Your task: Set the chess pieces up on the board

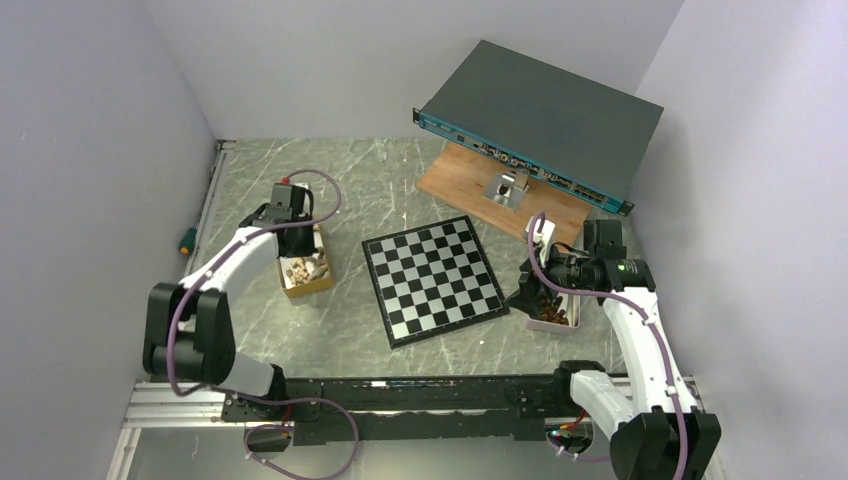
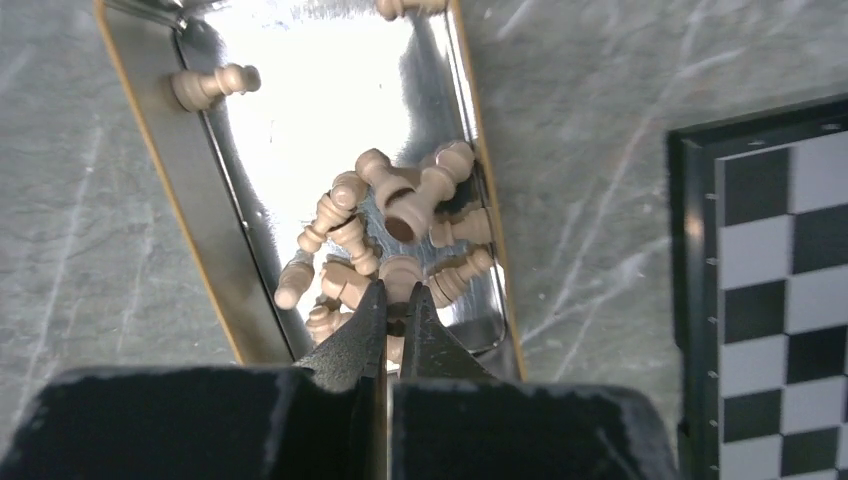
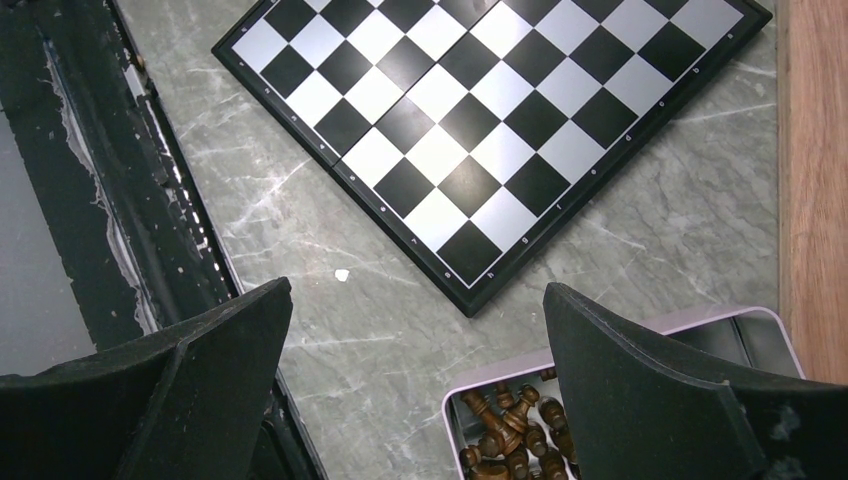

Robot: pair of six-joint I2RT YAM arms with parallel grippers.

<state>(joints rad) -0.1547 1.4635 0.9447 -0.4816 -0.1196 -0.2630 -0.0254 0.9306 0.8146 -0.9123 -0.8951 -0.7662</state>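
Note:
The board (image 1: 433,280) lies flat mid-table with no pieces on it; it also shows in the right wrist view (image 3: 490,130) and, at its edge, in the left wrist view (image 2: 780,300). Light tan chess pieces (image 2: 400,205) lie jumbled in a yellow-rimmed shiny tin (image 2: 170,180) left of the board. My left gripper (image 2: 398,300) is down in that tin (image 1: 305,268), shut on a light tan piece (image 2: 403,278). Dark brown pieces (image 3: 500,430) lie in a lilac-rimmed tin (image 3: 600,345) right of the board. My right gripper (image 3: 416,290) is wide open and empty above that tin's near-left corner (image 1: 530,295).
A grey flat equipment box (image 1: 540,110) leans on a brown wooden plank (image 1: 455,180) behind the board, with a small metal part (image 1: 505,187) on the plank. A green-and-orange tool (image 1: 186,240) lies by the left wall. A black rail (image 1: 400,395) runs along the near edge.

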